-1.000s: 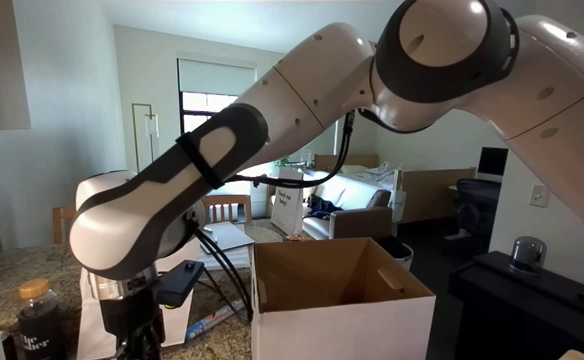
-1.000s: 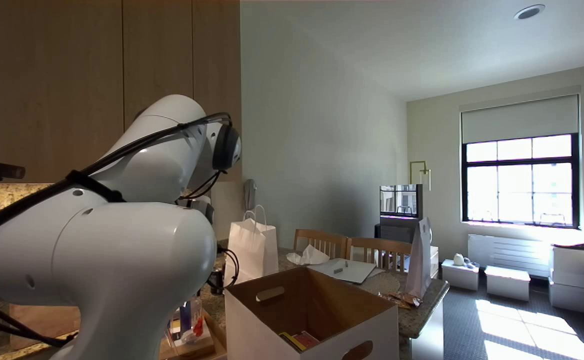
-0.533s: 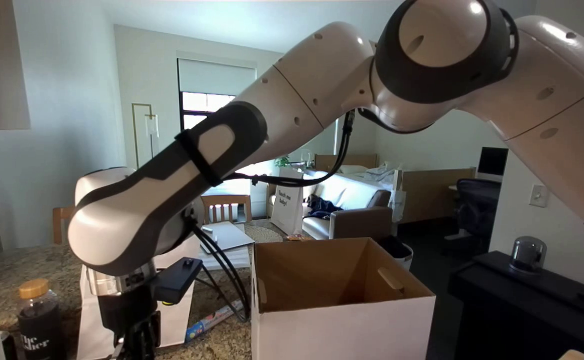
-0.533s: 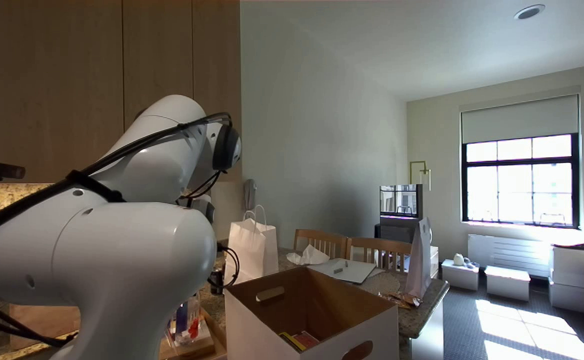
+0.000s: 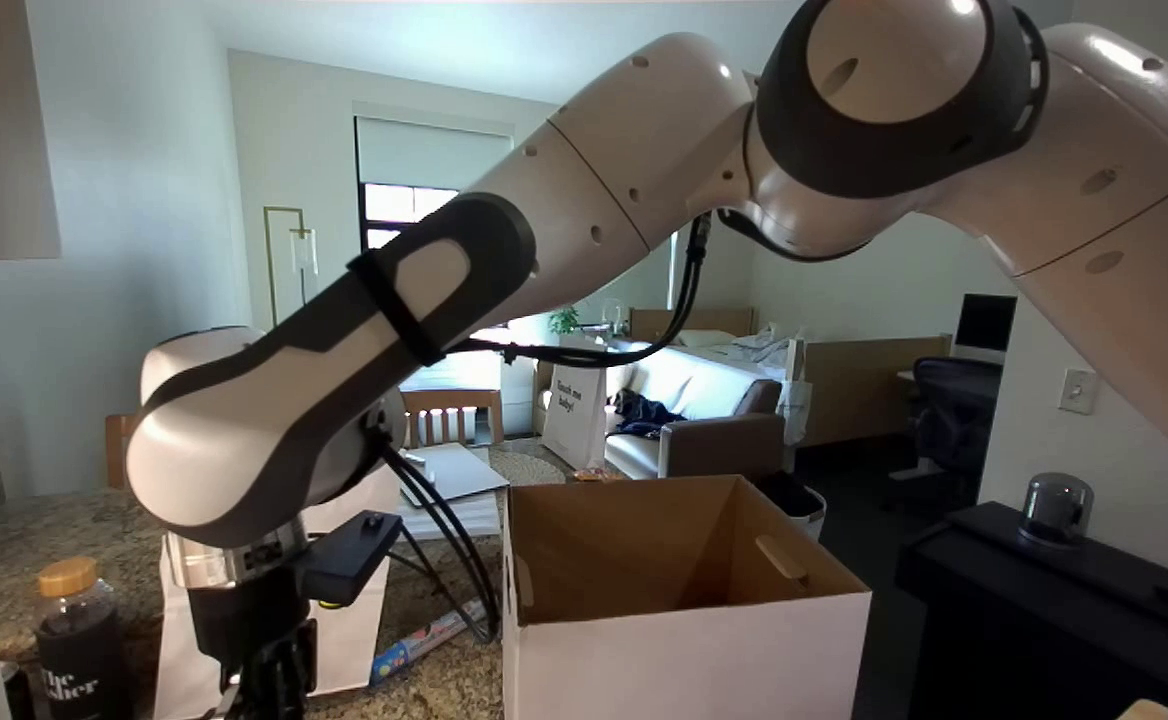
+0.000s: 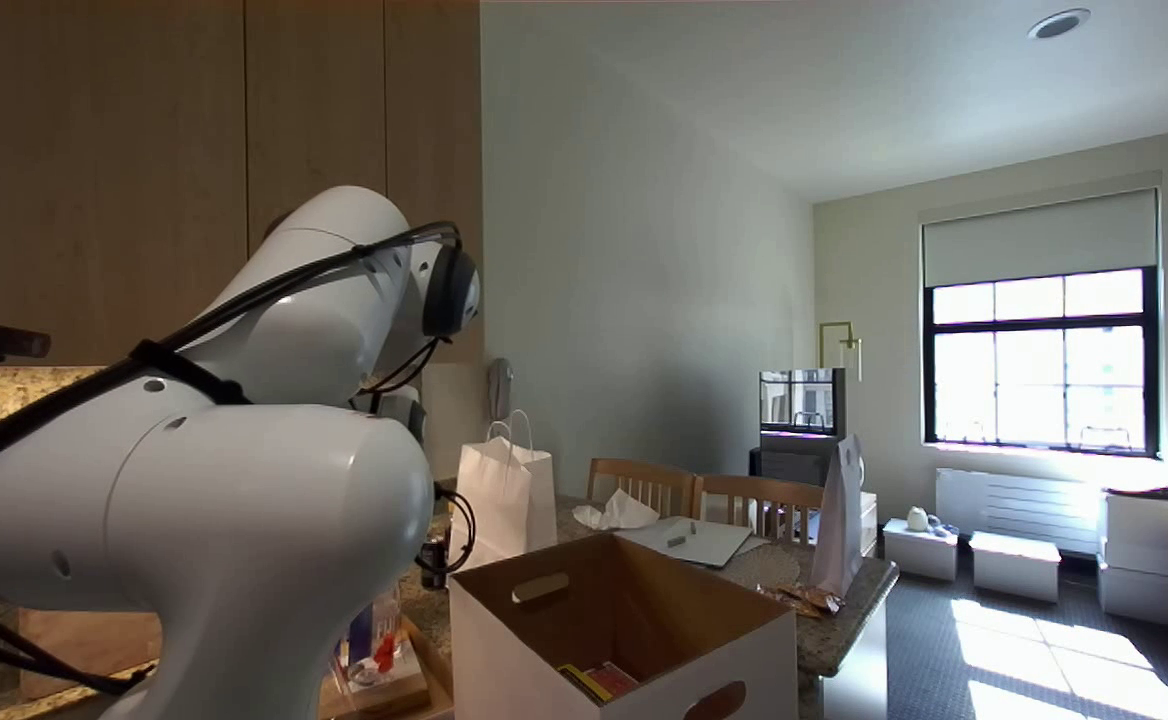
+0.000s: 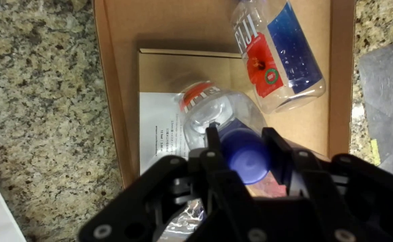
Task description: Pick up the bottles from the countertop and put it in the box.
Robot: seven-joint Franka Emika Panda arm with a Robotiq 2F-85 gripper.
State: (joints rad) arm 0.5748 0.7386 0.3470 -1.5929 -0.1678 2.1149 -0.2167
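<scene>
In the wrist view my gripper (image 7: 241,143) is shut on the blue cap (image 7: 248,164) of a clear bottle, whose body (image 7: 213,107) shows beyond the fingers. Its lower part is mostly hidden. Beside it another clear bottle (image 7: 274,60), with a red flower and blue label, lies in a shallow cardboard tray (image 7: 341,84) on the speckled countertop (image 7: 48,84). Crinkled clear plastic (image 7: 184,218) shows partly behind the gripper. An exterior view has the gripper (image 5: 269,690) low, cut by the frame's bottom. The box (image 5: 684,665) stands open-topped to the right of it.
A yellow and red packet (image 6: 599,680) lies inside the box. A dark bottle with a wooden-looking cap (image 5: 69,578), a blue tube (image 5: 429,640) and a white paper bag (image 6: 504,500) stand or lie around. A metal sink (image 7: 385,80) borders the tray.
The arm has risen slightly and shifted a little left in an exterior view. My gripper has closed. The label of a bottle beyond the arm now shows more plainly. The box has not moved.
</scene>
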